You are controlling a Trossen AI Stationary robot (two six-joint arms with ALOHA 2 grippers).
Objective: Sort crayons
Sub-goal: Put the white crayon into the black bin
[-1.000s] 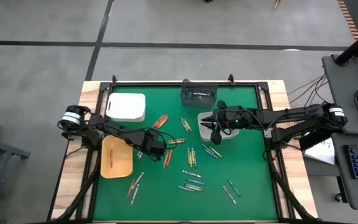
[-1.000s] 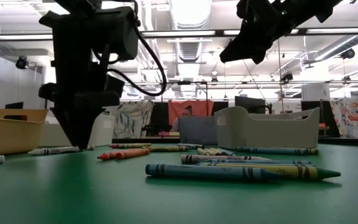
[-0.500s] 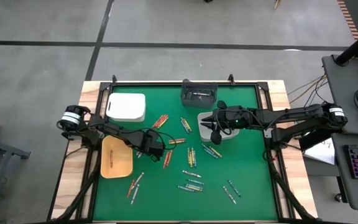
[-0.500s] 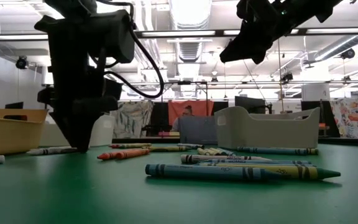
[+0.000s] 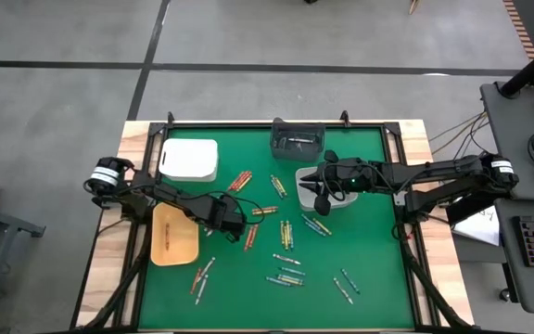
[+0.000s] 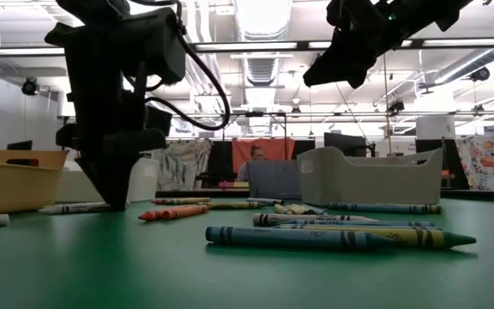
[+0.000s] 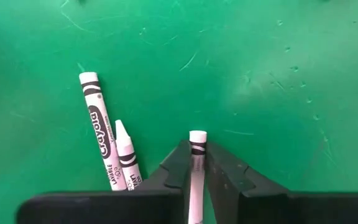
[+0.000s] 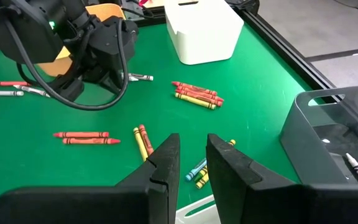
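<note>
We see the left end effector (image 7: 197, 163) down at the green surface (image 5: 360, 241), its dark fingers clamped on a thin white paper-wrapped crayon (image 7: 196, 168). The crayon sits lengthwise in the narrow slot between the fingers, its flat black-banded end poking out just past the tips. Two more white crayons (image 7: 107, 143) lie on the surface just beside the left end effector, touching each other along their length, untouched by the fingers.

From above, the left end effector (image 5: 233, 224) sits just beside the tan rectangular tray (image 5: 173, 234), with the white lidded box (image 5: 190, 160) further back. In the low view its tips (image 6: 112, 199) reach down to the surface by a white crayon lying there.

The right end effector (image 8: 191, 163) hovers above the surface, over the near edge of the white open bin (image 5: 324, 190). Its fingers stand slightly apart with a clear gap, holding nothing. We see it raised well clear in the low view (image 6: 333, 64).

The scattered wax crayons (image 5: 290, 260) in red-orange, yellow, green-blue and white lie loose across the middle of the surface, between the two arms. A red-orange and yellow cluster (image 8: 196, 94) lies near the white box. A grey open bin (image 8: 334, 137) by the right end effector holds a pale crayon (image 8: 355, 167).
</note>
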